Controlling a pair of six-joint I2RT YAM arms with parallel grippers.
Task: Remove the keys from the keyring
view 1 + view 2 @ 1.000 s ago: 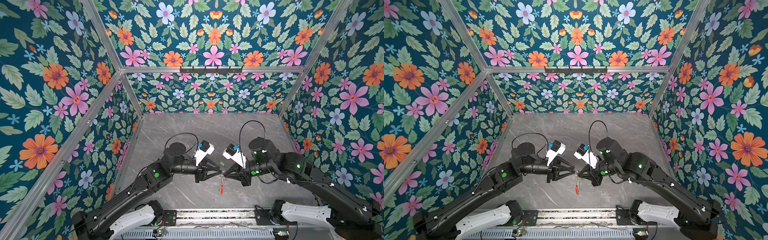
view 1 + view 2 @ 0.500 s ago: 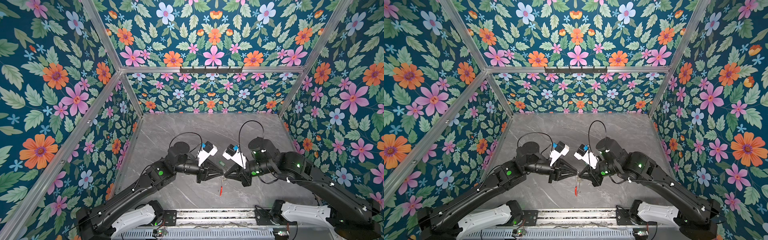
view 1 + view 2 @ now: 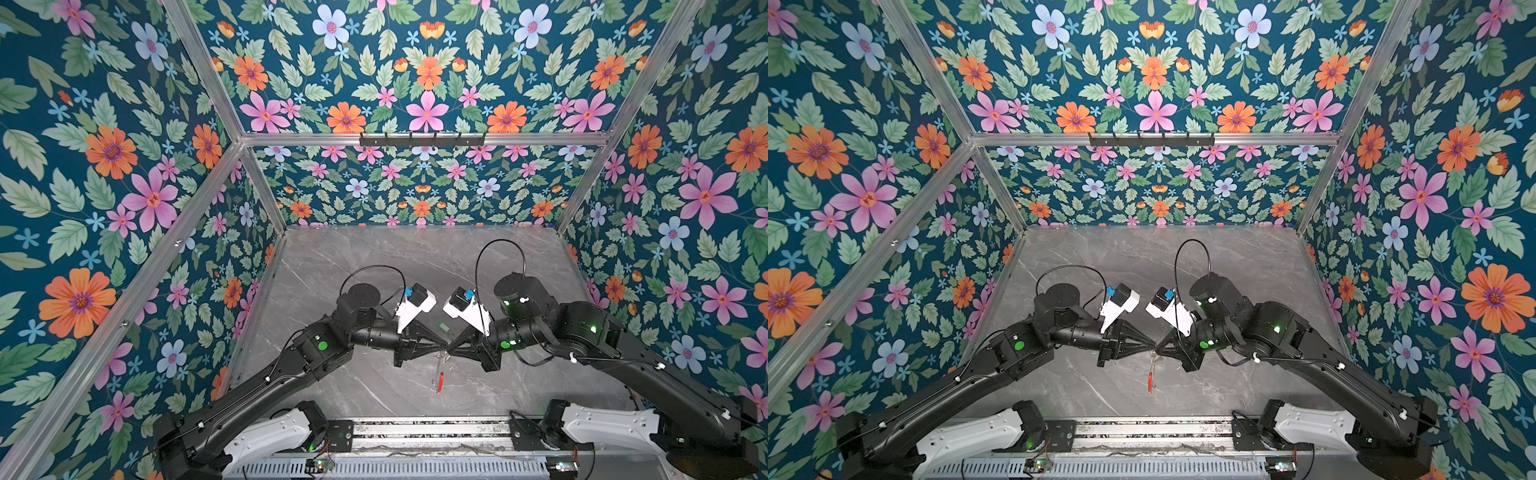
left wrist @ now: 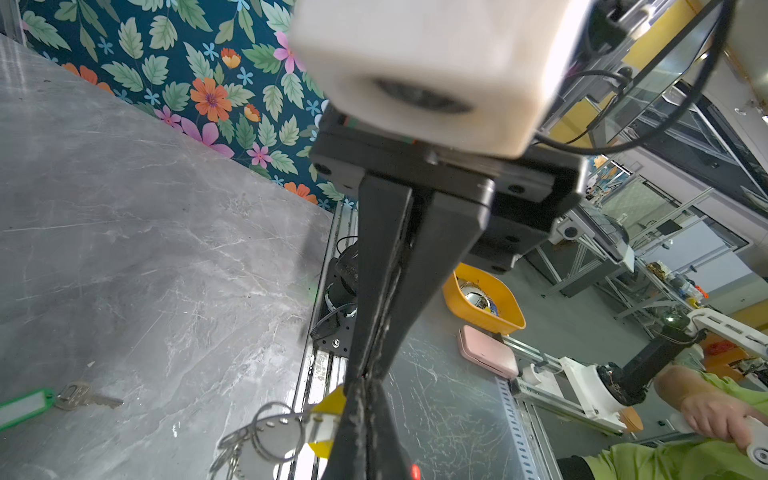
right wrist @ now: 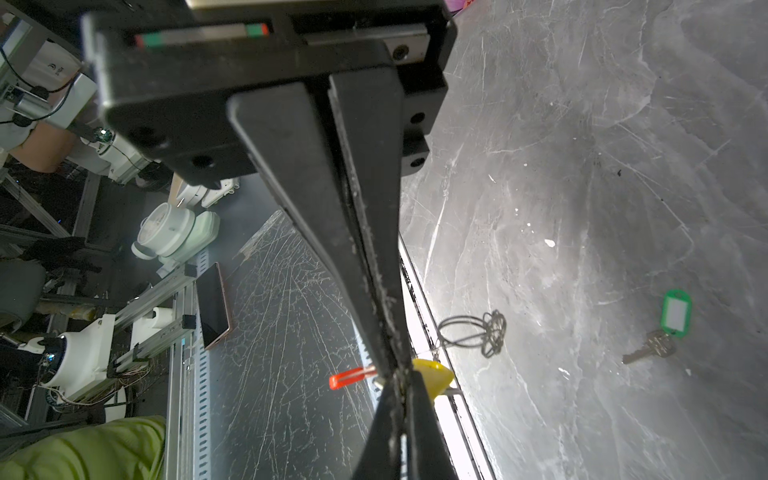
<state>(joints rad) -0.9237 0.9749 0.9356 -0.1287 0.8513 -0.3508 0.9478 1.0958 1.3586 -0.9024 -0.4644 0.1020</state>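
The left gripper (image 3: 444,347) had slid in and snapped shut, meeting the right gripper (image 3: 454,353) tip to tip. The keyring (image 3: 440,381) dangled above the table (image 3: 374,270) from that pinch: right jaws shut, seemingly on its wire; left jaws seemingly on the yellow-tagged key (image 5: 434,371) touching it. The green-tagged key (image 5: 676,311) lay free, well beyond the keyring. The last key was in hand; it next needed easing along the wire and off.

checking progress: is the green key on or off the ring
Off: the green key lies alone on the table, apart from the ring.
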